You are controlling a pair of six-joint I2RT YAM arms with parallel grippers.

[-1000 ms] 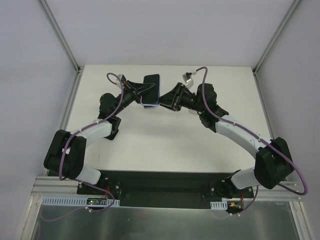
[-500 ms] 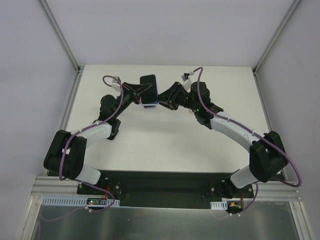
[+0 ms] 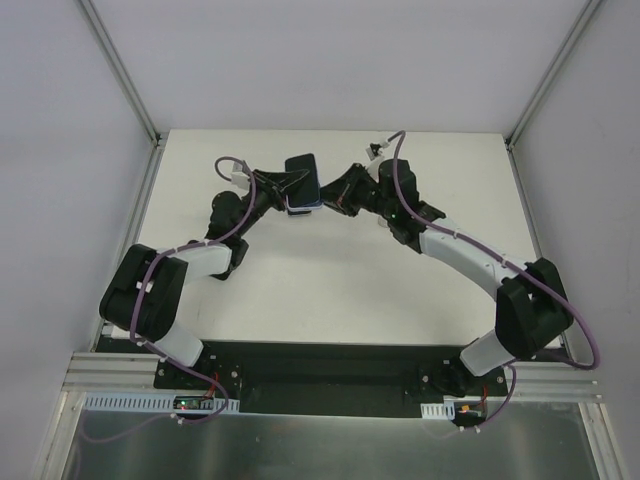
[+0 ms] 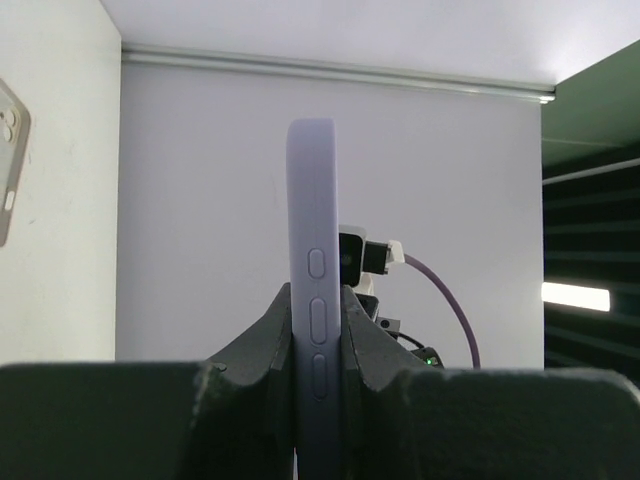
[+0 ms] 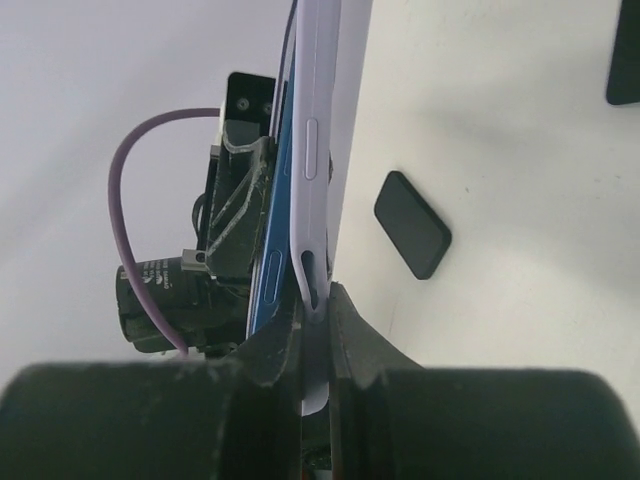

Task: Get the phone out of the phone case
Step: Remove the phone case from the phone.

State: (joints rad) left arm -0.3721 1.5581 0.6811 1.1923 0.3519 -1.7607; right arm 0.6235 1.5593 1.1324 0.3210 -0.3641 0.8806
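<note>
Lilac, one phone case [image 4: 312, 200], one phone [image 5: 273, 268], left gripper [image 4: 318, 305], right gripper [image 5: 312, 312], both clamped

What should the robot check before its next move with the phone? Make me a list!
1. Left jaws shut on the phone case: ok.
2. Right jaws pinching the case's edge: ok.
3. Phone out of the case: not ok; its blue side shows, but only that long side is out.
4. Case held up off the table: ok.
5. A corner of the phone popped loose: ok.
</note>
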